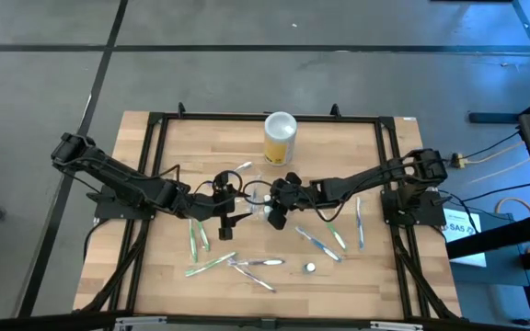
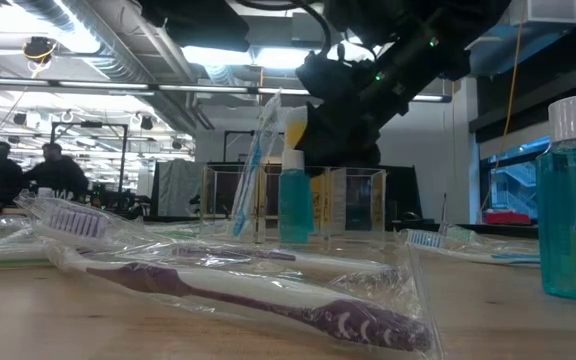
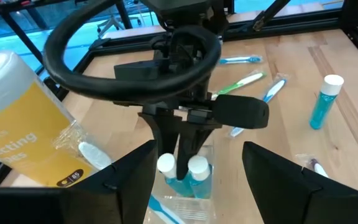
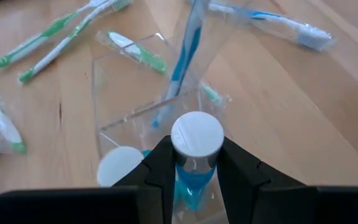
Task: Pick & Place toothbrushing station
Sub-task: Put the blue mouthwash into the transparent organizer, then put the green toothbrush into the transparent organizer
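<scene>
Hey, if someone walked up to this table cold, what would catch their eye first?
Probably the two dark arms meeting at the table's middle, where the right gripper is shut on a blue mouthwash bottle with a white cap, held in the clear container, beside a second bottle. The left gripper hangs open just next to it. Behind stands a yellow canister, and wrapped toothbrushes lie scattered over the wood.

Even, bright overhead light – ceiling strip lamps (image 2: 218, 55) glare white in the low view. Nearest wrapped toothbrush (image 2: 268, 300) is soft, out of focus; plastic wrap glints. Table (image 1: 357, 276) shadows faint – wrist views bend straight lines at the edges.
</scene>
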Robot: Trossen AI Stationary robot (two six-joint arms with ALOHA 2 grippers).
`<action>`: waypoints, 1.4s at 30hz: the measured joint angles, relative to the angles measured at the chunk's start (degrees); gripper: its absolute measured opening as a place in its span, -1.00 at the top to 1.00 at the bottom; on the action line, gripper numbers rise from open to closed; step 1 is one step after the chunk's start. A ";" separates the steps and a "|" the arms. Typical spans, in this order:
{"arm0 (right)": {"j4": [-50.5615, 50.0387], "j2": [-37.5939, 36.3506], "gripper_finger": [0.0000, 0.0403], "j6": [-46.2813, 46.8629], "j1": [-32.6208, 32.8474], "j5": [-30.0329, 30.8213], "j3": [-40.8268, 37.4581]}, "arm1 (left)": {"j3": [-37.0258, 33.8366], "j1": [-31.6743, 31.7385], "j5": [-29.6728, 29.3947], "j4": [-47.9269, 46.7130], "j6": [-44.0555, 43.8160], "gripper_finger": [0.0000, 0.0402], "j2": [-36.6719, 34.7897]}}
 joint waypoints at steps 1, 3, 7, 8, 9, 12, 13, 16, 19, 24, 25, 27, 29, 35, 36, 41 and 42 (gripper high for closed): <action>0.07 0.00 0.55 -0.02 0.00 0.07 0.00 | 0.00 0.00 0.01 0.02 0.00 -0.16 0.00; 0.07 0.00 0.55 -0.02 0.00 0.17 0.00 | 0.00 0.00 0.04 0.00 0.00 -0.16 0.02; 0.07 0.00 0.55 -0.10 0.00 0.17 0.00 | 0.00 0.00 0.04 0.01 0.00 -0.16 0.02; 0.04 0.01 0.55 -0.17 0.00 0.15 0.00 | 0.00 0.00 0.04 0.00 0.00 -0.16 0.02; 0.04 0.02 0.55 -0.15 0.00 0.13 0.00 | 0.00 0.00 0.04 0.00 0.00 -0.16 0.02; 0.04 0.02 0.46 0.06 0.00 -0.04 0.00 | 0.00 0.00 0.04 0.00 0.00 -0.16 0.02; 0.05 0.02 0.40 0.19 0.00 -0.04 0.02 | 0.00 0.00 0.04 0.00 0.00 -0.16 0.02; 0.07 0.02 0.29 0.88 0.00 -0.04 0.02 | 0.00 0.00 0.04 0.00 0.00 -0.16 0.02; 0.04 0.02 0.29 0.96 0.00 -0.02 0.02 | 0.01 0.00 0.05 0.00 0.00 -0.16 0.02; -0.09 0.02 0.42 0.85 0.09 -0.22 0.02 | 0.02 0.00 0.07 0.00 0.01 -0.16 0.02; -0.09 0.02 0.43 0.85 0.13 -0.08 0.02 | 0.02 0.00 0.06 0.00 0.01 -0.16 0.02; -0.11 -0.10 0.44 1.09 0.15 -0.06 0.02 | 0.02 0.00 0.07 0.00 0.00 -0.16 0.02; -0.32 -0.33 0.40 1.22 0.17 -0.32 0.02 | 0.02 0.00 0.07 0.00 0.02 -0.16 0.02; -0.35 -1.78 0.06 1.28 0.24 -0.46 0.02 | 0.02 0.00 0.09 0.00 0.00 -0.16 0.02; -0.58 -2.02 0.00 1.23 0.24 -0.46 0.02 | 0.02 0.00 0.09 0.00 0.00 -0.16 0.02; -0.62 -3.31 -0.17 0.99 0.24 -0.10 0.02 | 0.04 -0.21 0.07 0.00 0.01 -0.16 0.02; -0.57 -3.37 -0.18 0.86 0.24 0.34 0.02 | 0.04 -0.32 0.08 0.00 0.02 -0.16 0.02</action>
